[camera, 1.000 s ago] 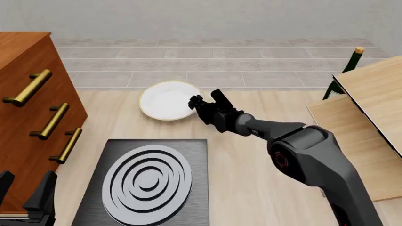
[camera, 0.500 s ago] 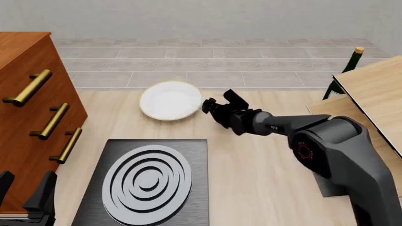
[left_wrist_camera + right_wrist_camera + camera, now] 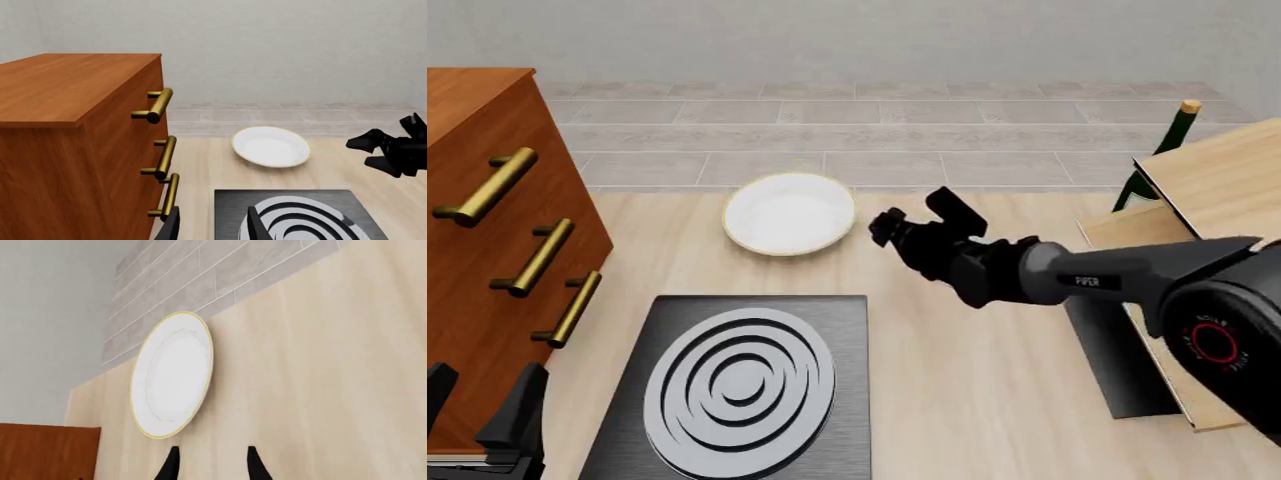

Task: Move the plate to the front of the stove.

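Bare tabletop lies between the right gripper (image 3: 913,222) fingers and the plate (image 3: 789,213). The dresser (image 3: 487,240) stands well beyond

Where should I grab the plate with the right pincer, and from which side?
Take the plate by its thin raised rim on the edge facing the right pincer, coming in low from the right. It lies flat on the table, so one finger likely needs to slip under the lip.

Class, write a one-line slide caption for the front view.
Right gripper, jaws open and empty, hovers beside the white plate lying beyond the stove.
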Available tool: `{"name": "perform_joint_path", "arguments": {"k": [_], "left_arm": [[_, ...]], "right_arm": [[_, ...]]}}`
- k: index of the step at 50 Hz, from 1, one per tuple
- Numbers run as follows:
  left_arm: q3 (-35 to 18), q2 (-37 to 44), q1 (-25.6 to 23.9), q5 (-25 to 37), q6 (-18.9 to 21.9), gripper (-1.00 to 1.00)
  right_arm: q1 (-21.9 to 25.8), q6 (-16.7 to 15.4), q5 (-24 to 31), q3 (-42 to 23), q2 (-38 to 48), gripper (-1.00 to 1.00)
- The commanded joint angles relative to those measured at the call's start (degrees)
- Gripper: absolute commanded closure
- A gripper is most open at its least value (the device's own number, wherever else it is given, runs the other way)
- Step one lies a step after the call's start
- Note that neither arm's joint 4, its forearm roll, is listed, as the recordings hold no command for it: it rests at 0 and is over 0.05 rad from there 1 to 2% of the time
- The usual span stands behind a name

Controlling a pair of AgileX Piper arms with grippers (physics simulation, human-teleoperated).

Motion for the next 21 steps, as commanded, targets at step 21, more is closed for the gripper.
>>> {"name": "perform_joint_path", "arguments": {"k": [21], "left_arm": [[0.0, -0.01, 0.0, 0.0, 0.0, -1.0]], "right_arm": [[3.7, 3.21, -1.97, 15.88, -24.6, -1.0]]}}
